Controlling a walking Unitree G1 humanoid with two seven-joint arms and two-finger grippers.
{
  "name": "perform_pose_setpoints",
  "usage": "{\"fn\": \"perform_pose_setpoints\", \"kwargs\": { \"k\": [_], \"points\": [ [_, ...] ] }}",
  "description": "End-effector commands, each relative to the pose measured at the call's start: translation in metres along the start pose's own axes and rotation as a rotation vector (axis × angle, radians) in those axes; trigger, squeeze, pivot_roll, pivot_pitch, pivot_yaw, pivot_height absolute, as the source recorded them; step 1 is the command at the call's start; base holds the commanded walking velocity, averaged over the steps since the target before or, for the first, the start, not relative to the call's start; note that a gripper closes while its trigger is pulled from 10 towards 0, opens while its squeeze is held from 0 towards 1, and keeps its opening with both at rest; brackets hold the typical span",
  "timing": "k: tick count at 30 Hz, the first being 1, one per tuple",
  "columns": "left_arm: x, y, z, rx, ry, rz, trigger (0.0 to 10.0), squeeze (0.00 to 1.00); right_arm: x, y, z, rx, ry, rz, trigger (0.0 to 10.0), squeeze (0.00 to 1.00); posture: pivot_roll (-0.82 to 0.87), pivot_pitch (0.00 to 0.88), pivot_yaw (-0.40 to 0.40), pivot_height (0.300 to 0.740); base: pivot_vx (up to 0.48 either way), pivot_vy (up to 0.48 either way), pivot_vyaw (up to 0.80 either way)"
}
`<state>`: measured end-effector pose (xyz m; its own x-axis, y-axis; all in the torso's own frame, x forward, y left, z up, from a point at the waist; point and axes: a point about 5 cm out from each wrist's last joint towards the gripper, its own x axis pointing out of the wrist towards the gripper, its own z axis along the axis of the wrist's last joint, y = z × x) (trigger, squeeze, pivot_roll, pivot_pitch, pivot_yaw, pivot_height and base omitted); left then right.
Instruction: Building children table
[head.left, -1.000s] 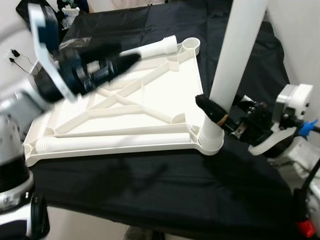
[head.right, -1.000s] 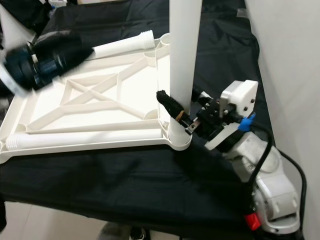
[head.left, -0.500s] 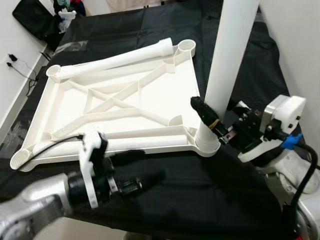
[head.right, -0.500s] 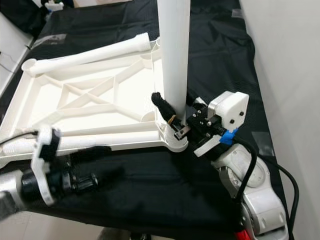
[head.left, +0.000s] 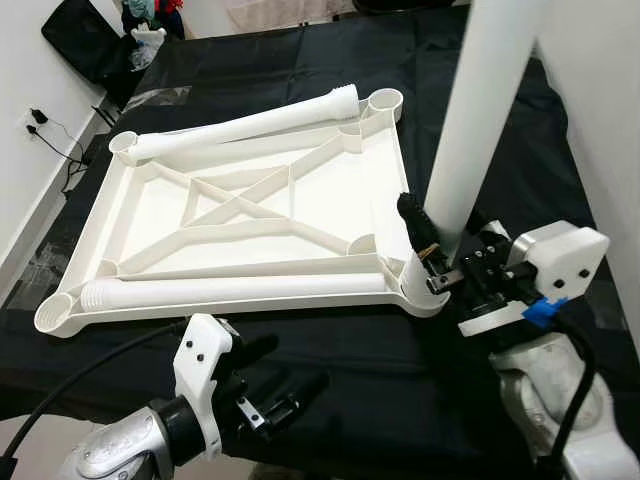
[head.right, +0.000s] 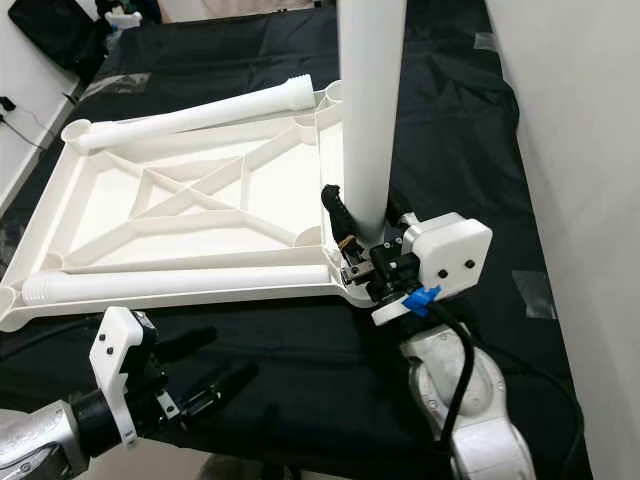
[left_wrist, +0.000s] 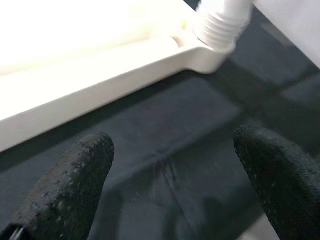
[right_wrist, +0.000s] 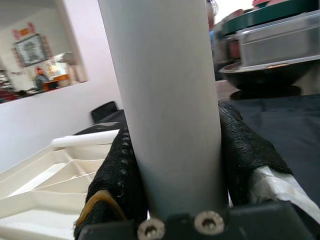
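Observation:
A white plastic tabletop (head.left: 108, 210) lies upside down on a black cloth (head.left: 400, 370). One white leg (head.left: 482, 110) stands upright in its near right corner socket (head.left: 425, 298). My right gripper (head.left: 436, 238) is shut on that leg just above the socket; in the right wrist view the black fingers (right_wrist: 116, 180) press on both sides of the leg (right_wrist: 165, 100). Two more legs lie on the tabletop, one along the far edge (head.left: 240, 125), one along the near edge (head.left: 240, 290). My left gripper (head.left: 298, 362) hangs open and empty over the cloth, in front of the tabletop's near edge (left_wrist: 100, 85).
A white wall (head.left: 600, 100) runs close along the right. A black bag (head.left: 80, 35) sits at the far left, and a cable (head.left: 50, 135) lies on the floor beside the table. The cloth's front edge (head.left: 330, 465) is just below my left gripper.
My left arm swung from above the tabletop's far left down to the front of its near edge. The right gripper stays shut on the upright leg. The camera shifted a little.

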<state>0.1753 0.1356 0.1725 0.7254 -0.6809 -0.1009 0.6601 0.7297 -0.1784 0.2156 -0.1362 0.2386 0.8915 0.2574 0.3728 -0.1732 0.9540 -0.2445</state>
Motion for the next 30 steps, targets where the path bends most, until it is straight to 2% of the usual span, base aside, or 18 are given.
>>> {"fn": "perform_pose_setpoints", "kwargs": {
  "k": [1, 4, 6, 12, 18, 21, 24, 25, 26, 27, 29, 30],
  "points": [
    [-0.002, 0.006, -0.006, -0.02, 0.016, 0.048, 10.0, 0.0, -0.014, -0.01, -0.054, -0.059, 0.342, -0.123, 0.0, 0.0, -0.01, 0.264, 0.15, 0.74, 0.0, 0.0, 0.0],
    [-0.003, 0.009, -0.007, -0.032, -0.009, 0.085, 10.0, 0.0, -0.016, -0.01, -0.06, -0.068, 0.402, -0.225, 0.0, 0.0, 0.0, 0.268, 0.148, 0.74, 0.0, 0.0, 0.0],
    [-0.003, 0.009, -0.008, -0.03, -0.014, 0.089, 10.0, 0.0, -0.016, -0.008, -0.061, -0.065, 0.412, -0.244, 0.0, 0.0, 0.0, 0.271, 0.147, 0.74, 0.0, 0.0, 0.0],
    [-0.002, 0.01, -0.01, -0.031, -0.027, 0.098, 10.0, 0.0, -0.016, 0.001, -0.065, -0.063, 0.452, -0.266, 0.0, 0.0, 0.0, 0.274, 0.15, 0.74, 0.0, 0.0, 0.0],
    [-0.001, 0.012, -0.009, -0.026, -0.034, 0.104, 10.0, 0.0, -0.016, 0.001, -0.066, -0.06, 0.455, -0.278, 0.0, 0.0, 0.0, 0.27, 0.148, 0.74, 0.0, 0.0, 0.0],
    [0.005, 0.026, 0.014, 0.057, -0.113, 0.14, 10.0, 0.0, -0.014, 0.001, -0.067, -0.059, 0.457, -0.293, 0.0, 0.0, 0.0, 0.258, 0.142, 0.74, 0.0, 0.0, 0.0],
    [0.008, 0.03, 0.025, 0.077, -0.151, 0.142, 10.0, 0.0, -0.014, 0.001, -0.067, -0.06, 0.457, -0.296, 0.0, 0.0, 0.0, 0.255, 0.139, 0.74, 0.0, 0.0, 0.0],
    [0.011, 0.033, 0.039, 0.083, -0.202, 0.136, 10.0, 0.0, -0.014, 0.002, -0.067, -0.06, 0.457, -0.297, 0.0, 0.0, 0.0, 0.253, 0.138, 0.74, 0.0, 0.0, 0.0],
    [0.014, 0.034, 0.054, 0.096, -0.257, 0.118, 10.0, 0.0, -0.013, 0.002, -0.067, -0.059, 0.455, -0.297, 0.0, 0.0, 0.0, 0.25, 0.138, 0.74, 0.0, 0.0, 0.0],
    [0.014, 0.034, 0.054, 0.096, -0.257, 0.118, 10.0, 0.0, -0.013, 0.002, -0.067, -0.059, 0.455, -0.297, 0.0, 0.0, 0.0, 0.25, 0.138, 0.74, 0.0, 0.0, 0.0],
    [0.02, 0.032, 0.08, 0.104, -0.346, 0.071, 10.0, 0.0, -0.011, 0.002, -0.066, -0.048, 0.44, -0.298, 0.0, 0.0, 0.0, 0.245, 0.141, 0.74, 0.0, 0.0, 0.0],
    [0.021, 0.028, 0.086, 0.111, -0.36, 0.036, 10.0, 0.0, -0.008, -0.002, -0.063, -0.046, 0.418, -0.296, 0.0, 0.0, 0.0, 0.245, 0.141, 0.74, 0.0, 0.0, 0.0]
  ]
}}
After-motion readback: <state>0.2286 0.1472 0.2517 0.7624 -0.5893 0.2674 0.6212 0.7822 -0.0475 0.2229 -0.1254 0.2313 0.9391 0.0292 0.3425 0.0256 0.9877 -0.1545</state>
